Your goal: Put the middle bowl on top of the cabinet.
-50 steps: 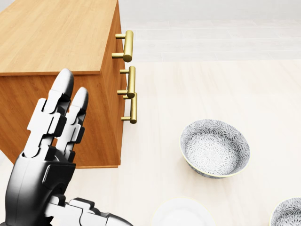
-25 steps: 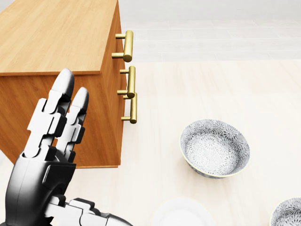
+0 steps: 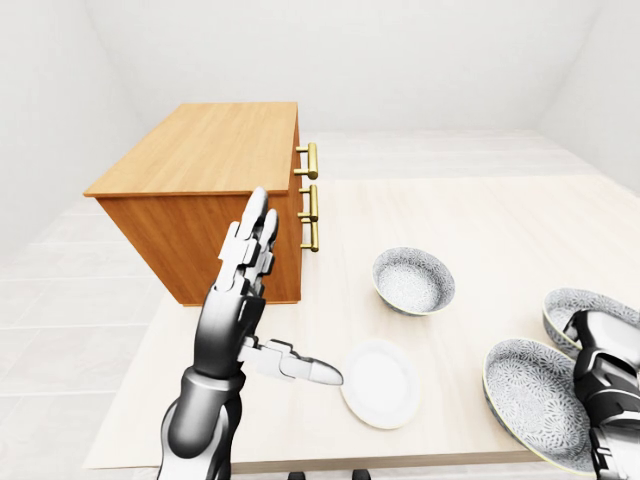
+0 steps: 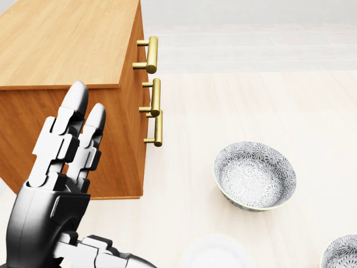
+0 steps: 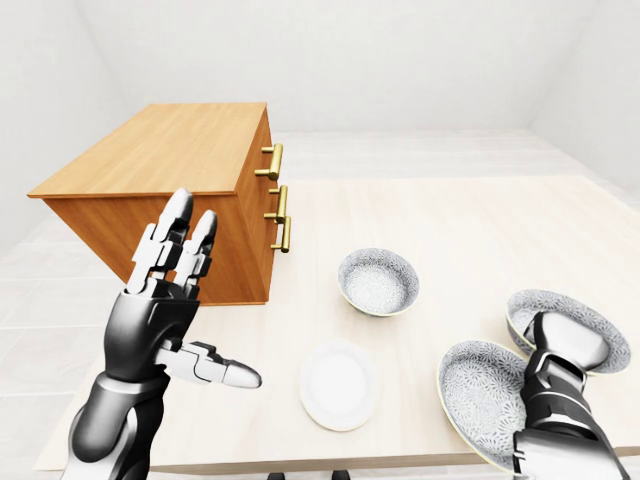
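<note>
Saw 3 patterned bowls on the table [image 3: 470, 215]: small one [image 3: 413, 280] nearest the cabinet [image 3: 210, 190], middle bowl [image 5: 493, 395] down at the right beside the white plate [image 3: 381, 382], third bowl [image 5: 570, 325] farther right. Left hand [image 3: 240, 300] raised, fingers spread, holding nothing. Right hand [image 5: 560, 405] over the third bowl; couldn't tell its grip.

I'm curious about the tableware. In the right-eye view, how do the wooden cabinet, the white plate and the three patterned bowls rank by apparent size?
1. Cabinet
2. Bowl at lower right, though nearness to the camera may enlarge it
3. Bowl at far right, partly hidden by the right hand
4. White plate and small bowl look alike
</note>
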Robot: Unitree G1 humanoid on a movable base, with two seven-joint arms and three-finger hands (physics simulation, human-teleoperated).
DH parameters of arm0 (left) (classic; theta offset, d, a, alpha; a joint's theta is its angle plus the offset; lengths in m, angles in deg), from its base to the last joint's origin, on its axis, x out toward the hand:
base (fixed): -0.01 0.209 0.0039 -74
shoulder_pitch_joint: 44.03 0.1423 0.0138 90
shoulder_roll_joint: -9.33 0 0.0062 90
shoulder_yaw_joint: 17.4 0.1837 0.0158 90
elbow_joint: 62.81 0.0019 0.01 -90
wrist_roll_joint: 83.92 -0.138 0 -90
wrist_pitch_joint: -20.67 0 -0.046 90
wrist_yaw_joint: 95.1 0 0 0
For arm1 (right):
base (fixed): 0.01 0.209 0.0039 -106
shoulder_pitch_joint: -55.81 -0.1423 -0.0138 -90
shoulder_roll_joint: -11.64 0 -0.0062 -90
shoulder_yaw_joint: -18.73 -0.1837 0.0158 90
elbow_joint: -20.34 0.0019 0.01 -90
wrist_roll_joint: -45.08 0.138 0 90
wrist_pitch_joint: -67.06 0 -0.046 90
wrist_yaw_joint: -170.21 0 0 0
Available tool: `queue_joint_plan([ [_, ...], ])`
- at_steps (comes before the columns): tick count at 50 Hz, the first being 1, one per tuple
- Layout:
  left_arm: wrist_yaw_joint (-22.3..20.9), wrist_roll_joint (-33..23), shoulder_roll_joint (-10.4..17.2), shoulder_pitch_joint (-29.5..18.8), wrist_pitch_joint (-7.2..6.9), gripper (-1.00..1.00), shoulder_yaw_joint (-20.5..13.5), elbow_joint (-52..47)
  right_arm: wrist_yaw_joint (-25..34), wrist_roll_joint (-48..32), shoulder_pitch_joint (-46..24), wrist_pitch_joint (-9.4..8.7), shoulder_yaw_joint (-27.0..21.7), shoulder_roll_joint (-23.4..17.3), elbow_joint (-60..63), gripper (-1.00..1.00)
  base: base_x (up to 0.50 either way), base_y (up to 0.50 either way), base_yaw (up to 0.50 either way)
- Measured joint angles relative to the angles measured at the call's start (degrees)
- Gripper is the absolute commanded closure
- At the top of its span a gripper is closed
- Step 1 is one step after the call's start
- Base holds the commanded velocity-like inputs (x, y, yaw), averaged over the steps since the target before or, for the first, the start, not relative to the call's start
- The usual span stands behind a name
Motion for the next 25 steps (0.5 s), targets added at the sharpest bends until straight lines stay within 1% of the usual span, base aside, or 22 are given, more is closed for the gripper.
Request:
queue_joint_plan([
  [9, 0.0, 0.0, 0.0, 0.0, 0.00, -1.00, 0.0, 0.1, 0.0, 0.8, -0.2, 0.00, 0.0, -1.3, -0.5, 1.00, 0.00, 0.00, 0.00],
  [25, 0.0, -0.1, 0.0, 0.1, 0.00, -1.00, 0.3, 0.4, 0.0, 1.6, -1.9, 0.00, -0.3, -5.2, -0.2, 1.00, 0.00, 0.00, 0.00],
])
